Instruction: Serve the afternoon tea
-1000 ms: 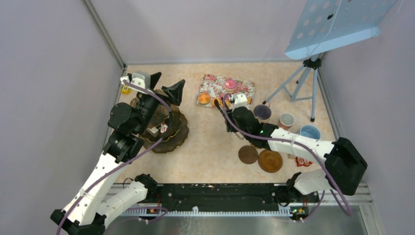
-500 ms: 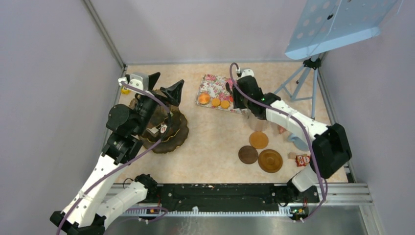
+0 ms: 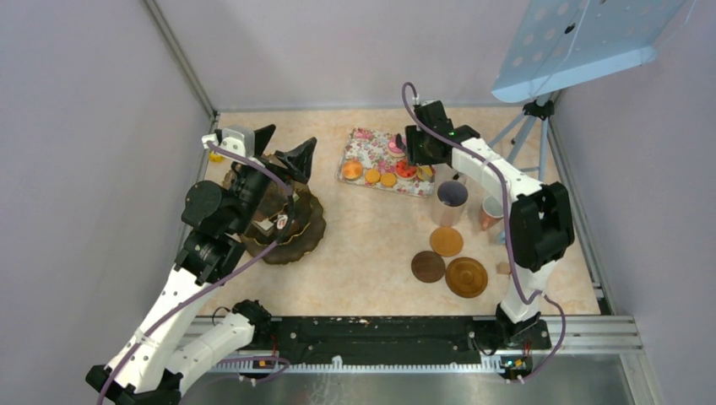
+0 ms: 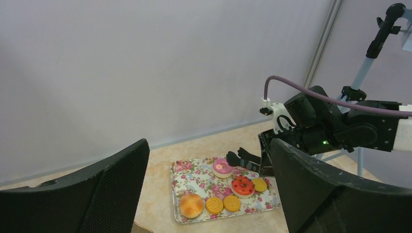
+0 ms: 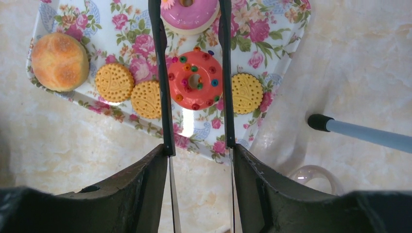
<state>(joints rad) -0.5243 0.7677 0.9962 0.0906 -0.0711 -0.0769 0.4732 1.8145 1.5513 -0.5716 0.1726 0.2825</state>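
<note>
Straddling the red cake with the tongs.

Gripping the black tongs (image 5: 163, 97) in the right gripper (image 5: 199, 150), arms spread, pinching nothing. Reaching over the red toy cake (image 5: 194, 80), just ahead between both arms on the rose-patterned tray (image 5: 286, 29); pink doughnut (image 5: 187, 12) farther out by the tips, orange biscuits (image 5: 114, 82) either side. Probably light, rigid, glossy, hence slippery: better squeezed low across the round flank than on the studded top. Left gripper (image 4: 209, 194) spread wide, empty, well apart.
</note>
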